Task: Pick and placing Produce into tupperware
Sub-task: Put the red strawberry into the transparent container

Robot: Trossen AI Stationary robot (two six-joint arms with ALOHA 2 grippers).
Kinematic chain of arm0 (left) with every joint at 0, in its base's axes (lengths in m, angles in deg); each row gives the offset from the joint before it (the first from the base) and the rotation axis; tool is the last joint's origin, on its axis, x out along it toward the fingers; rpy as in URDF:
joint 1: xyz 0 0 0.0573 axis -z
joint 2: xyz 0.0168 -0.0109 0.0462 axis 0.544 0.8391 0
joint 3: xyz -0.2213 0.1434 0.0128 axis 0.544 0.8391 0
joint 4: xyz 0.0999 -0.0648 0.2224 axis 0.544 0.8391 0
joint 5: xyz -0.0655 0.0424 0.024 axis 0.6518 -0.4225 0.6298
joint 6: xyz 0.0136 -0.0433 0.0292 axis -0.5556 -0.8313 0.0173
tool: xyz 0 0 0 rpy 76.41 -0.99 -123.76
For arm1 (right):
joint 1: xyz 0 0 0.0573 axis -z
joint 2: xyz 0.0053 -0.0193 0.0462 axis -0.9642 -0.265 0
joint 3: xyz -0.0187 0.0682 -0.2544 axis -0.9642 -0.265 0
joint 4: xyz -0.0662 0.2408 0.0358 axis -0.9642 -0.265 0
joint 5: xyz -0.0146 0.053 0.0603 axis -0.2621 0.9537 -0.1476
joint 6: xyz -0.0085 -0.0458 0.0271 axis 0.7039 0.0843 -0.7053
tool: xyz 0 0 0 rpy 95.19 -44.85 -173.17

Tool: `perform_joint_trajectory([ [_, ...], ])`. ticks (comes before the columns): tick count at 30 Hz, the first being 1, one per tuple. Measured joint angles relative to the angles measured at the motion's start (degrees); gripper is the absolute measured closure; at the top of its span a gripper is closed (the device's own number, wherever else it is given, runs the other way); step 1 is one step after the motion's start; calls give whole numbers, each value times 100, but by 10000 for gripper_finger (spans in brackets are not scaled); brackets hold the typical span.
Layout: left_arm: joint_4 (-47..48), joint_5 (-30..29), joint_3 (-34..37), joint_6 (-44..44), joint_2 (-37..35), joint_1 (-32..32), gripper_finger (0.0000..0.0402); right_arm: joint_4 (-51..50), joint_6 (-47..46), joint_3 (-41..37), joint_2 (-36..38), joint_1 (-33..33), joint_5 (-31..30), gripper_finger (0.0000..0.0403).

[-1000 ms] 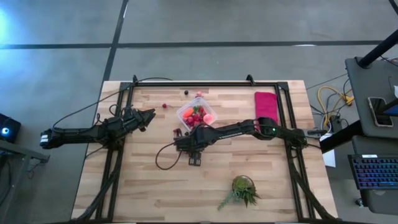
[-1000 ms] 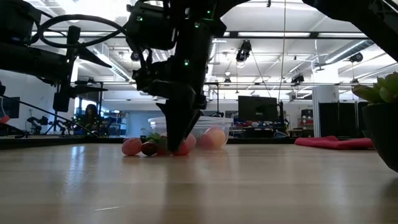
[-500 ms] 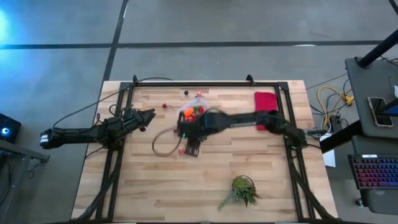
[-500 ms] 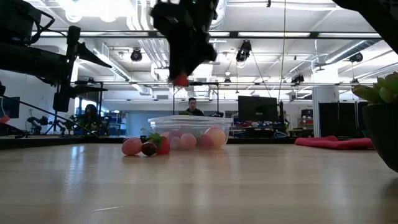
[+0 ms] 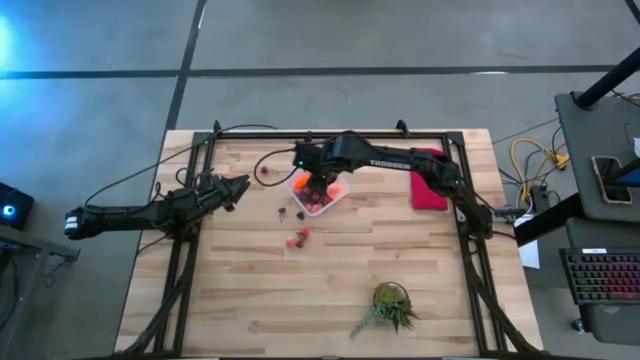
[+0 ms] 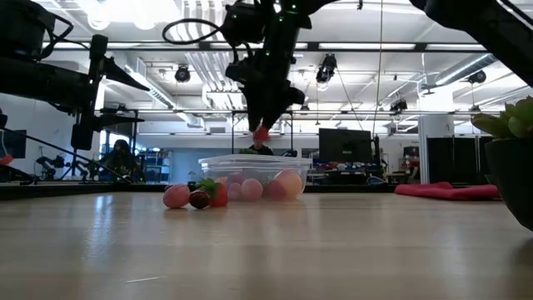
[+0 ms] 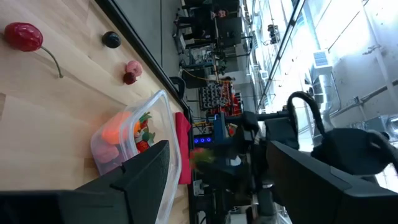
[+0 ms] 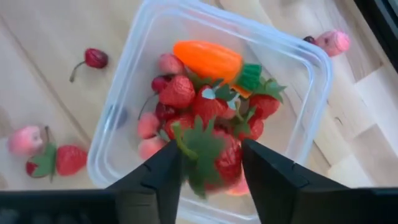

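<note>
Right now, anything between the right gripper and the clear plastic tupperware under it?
Only the red toy strawberry the right gripper holds. The right wrist view shows it hanging over the clear, part-filled tupperware; the low view shows open air beneath it, above the rim.

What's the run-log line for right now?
right end effector: holding strawberry over tupperware | left end effector: idle, open

Wooden table (image 5: pixel 250 290): tupperware (image 5: pixel 318 190), loose produce (image 5: pixel 298 238), plant (image 5: pixel 390 303), magenta cloth (image 5: pixel 432 180).
</note>
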Motion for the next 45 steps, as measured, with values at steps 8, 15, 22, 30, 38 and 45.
perform_joint_trajectory([
  [8, 2, 1, 0, -1, -4, -1, 146, 150, 120, -164, -8, -152, -15, 147],
  [15, 0, 0, 0, 0, -2, 0, 146, 172, 1350, -164, 6, -810, 310, 116],
  [22, -1, 1, 0, -1, -7, 1, 146, 508, 2551, -230, -197, -1578, 87, 139],
  [30, 5, 1, 0, -1, -7, 1, 146, 532, 2901, -313, -561, -1814, -498, 162],
  [38, 4, 1, 0, -1, -2, 0, 146, 611, 4190, -296, -558, -1804, -300, 165],
  [45, 1, 0, 0, 1, -2, 1, 146, 641, 4887, -295, -558, -1719, -47, 165],
])
